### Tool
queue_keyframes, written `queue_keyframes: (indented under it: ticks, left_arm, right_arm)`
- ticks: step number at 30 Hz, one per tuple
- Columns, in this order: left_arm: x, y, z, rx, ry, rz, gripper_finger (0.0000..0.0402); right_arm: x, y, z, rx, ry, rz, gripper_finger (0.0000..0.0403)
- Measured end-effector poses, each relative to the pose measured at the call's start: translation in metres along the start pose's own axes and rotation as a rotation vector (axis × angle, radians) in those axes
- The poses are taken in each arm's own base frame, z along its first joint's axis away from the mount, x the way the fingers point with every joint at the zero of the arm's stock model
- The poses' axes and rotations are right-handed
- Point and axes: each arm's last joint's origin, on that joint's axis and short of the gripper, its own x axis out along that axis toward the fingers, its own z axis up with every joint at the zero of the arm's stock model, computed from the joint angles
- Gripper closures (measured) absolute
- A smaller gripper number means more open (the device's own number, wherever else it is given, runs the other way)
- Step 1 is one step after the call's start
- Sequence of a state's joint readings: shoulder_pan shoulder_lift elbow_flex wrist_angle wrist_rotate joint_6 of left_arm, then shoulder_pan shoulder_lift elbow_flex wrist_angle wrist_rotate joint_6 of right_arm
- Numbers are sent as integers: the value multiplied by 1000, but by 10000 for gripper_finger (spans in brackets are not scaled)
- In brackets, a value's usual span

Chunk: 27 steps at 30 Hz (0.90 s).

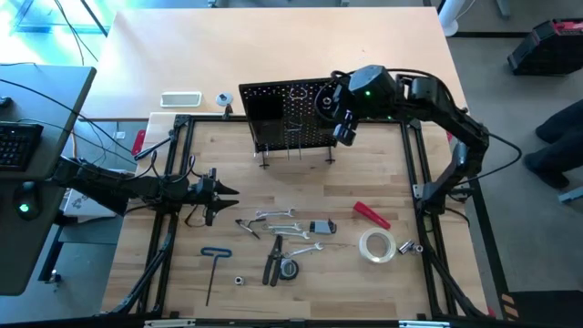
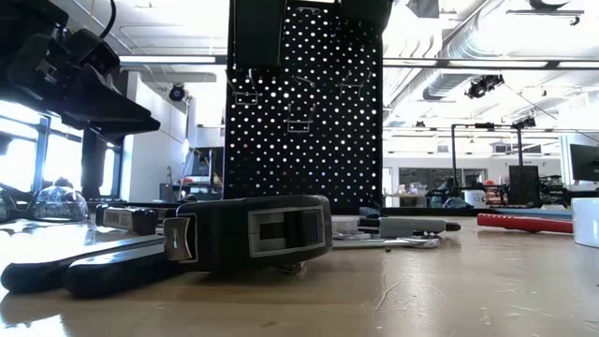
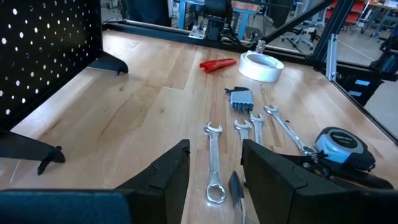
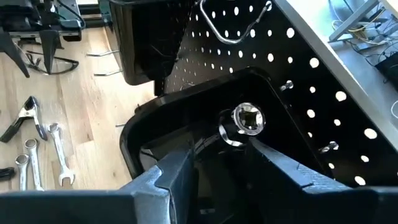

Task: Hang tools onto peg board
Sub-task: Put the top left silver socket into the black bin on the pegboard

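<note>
The black peg board stands upright at the table's far side and also fills the middle of the low view. My right gripper is open over the board's right black bin. A small silver socket sits inside the bin, just past one fingertip. My left gripper is open and empty at the left, low over the table and pointing at the silver wrenches. Wrenches, pliers, a tape measure, a blue T-handle key, a red-handled tool and a tape roll lie flat on the table. My right gripper's fingers stand partly apart over the bin. The socket lies close against one fingertip. I cannot tell whether it touches that finger.
Safety glasses lie under my left gripper. A second black bin and wire hooks hang on the board. A white slab lies behind the black table frame. Bare wood lies between the board and the tools.
</note>
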State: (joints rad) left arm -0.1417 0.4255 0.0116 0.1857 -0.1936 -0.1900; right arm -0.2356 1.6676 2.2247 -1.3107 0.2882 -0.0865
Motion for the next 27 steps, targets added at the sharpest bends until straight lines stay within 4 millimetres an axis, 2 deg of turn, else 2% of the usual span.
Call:
queue_keyframes:
  ticks: [5,15,20,27]
  left_arm:
    - [0,0,0,-9,-3,-1,264]
    - [0,0,2,-12,-16,-3,264]
    - [0,0,2,-13,-22,-4,264]
    - [0,0,2,-13,-21,-4,264]
  right_arm:
    - [2,1,-1,-11,21,2,272]
    - [20,5,0,-45,71,5,331]
    - [30,1,-1,-39,110,-7,336]
    - [34,-3,0,-34,107,-19,336]
